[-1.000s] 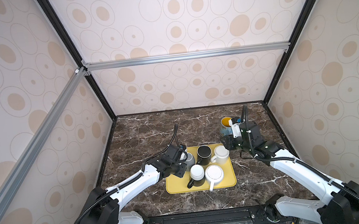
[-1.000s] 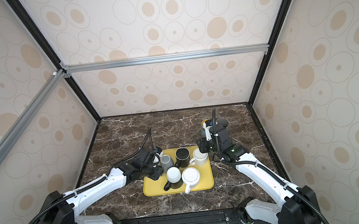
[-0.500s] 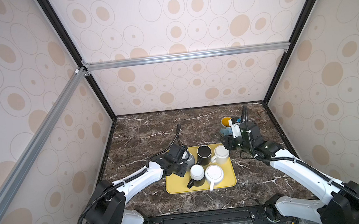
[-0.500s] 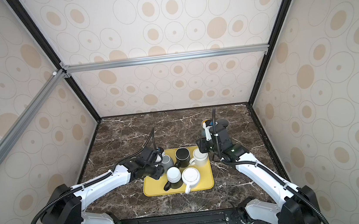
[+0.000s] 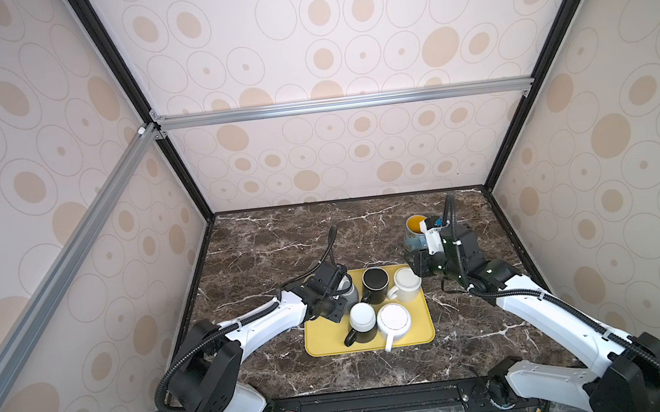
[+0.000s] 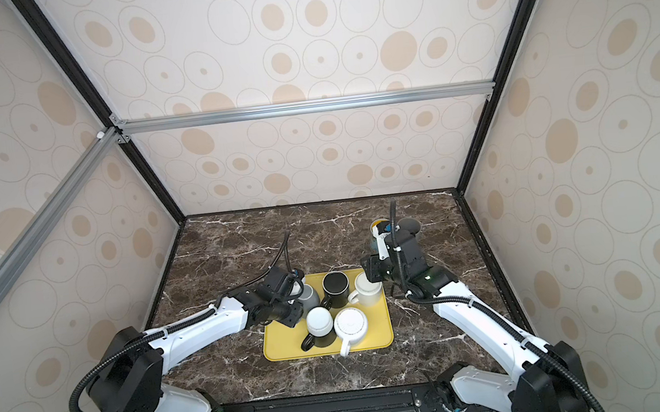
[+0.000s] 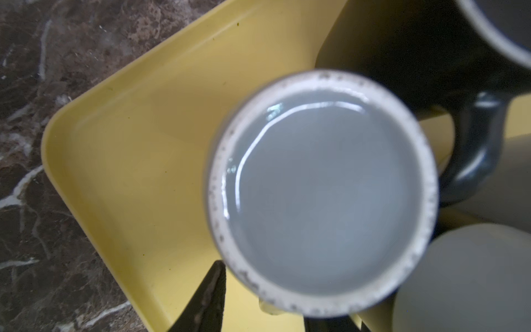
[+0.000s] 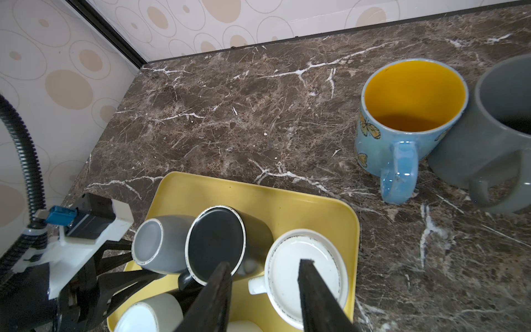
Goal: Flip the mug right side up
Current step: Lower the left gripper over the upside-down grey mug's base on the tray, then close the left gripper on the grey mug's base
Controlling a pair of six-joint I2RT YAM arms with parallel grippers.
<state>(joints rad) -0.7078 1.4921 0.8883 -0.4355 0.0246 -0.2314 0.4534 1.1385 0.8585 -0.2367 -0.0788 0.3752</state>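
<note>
well, the left tool (image 5: 340, 300) is still closing on the tilted grey mug (image 8: 161, 244), and the right tool (image 8: 264, 270) is apart and empty. turning it could knock the black mug (image 8: 215, 244) just beside, or the mug may slip onto the tray (image 8: 287, 201).

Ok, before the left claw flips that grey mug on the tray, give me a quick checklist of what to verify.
1. Left claw straddles the grey mug: ok.
2. Grip closed firmly on it: not yet.
3. Grey mug upside down, base facing up: ok.
4. Room beside it to turn: not ok, the black mug has its handle close alongside.
5. Right claw out of the way: ok, open above the white mug.
</note>
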